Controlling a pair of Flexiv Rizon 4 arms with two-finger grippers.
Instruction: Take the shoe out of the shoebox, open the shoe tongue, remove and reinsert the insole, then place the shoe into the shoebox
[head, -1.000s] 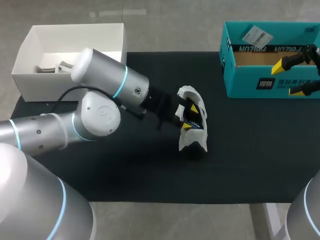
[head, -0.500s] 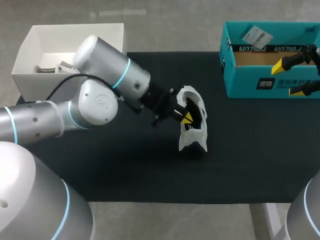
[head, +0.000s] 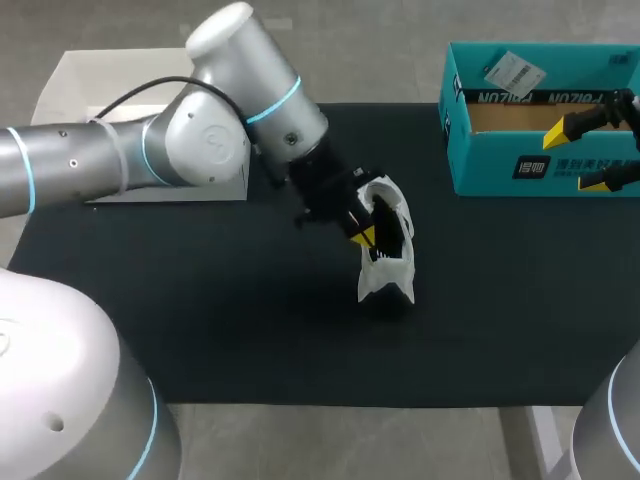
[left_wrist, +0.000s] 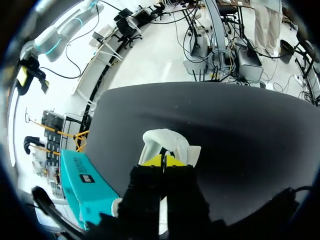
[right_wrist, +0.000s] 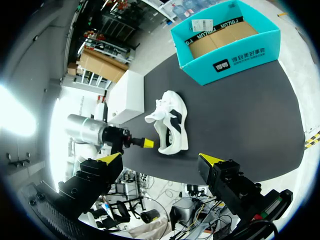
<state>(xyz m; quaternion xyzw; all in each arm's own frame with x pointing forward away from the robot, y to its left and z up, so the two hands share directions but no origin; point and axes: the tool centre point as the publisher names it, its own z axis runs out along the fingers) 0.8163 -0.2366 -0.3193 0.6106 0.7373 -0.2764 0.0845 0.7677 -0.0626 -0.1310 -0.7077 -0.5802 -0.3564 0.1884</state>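
A white shoe (head: 387, 275) with dark panels stands on the black mat (head: 250, 330) near the middle of the table. My left gripper (head: 365, 236) is at the shoe's opening, yellow tips pressed together. In the left wrist view the gripper (left_wrist: 163, 161) is shut right at the edge of the shoe (left_wrist: 162, 140); whether it pinches anything does not show. The teal shoebox (head: 500, 165) sits open at the back right. My right gripper (head: 577, 157) hovers over the box's right end, open and empty, far from the shoe (right_wrist: 172, 120).
A white open box (head: 60, 85) stands at the back left, partly hidden behind my left arm. The mat's front half and the strip between shoe and shoebox (right_wrist: 235, 55) hold nothing else.
My left gripper closed at the shoe's opening, and the left arm's elbow swung up toward the back. The shoe has stayed in place. The right arm has not moved.
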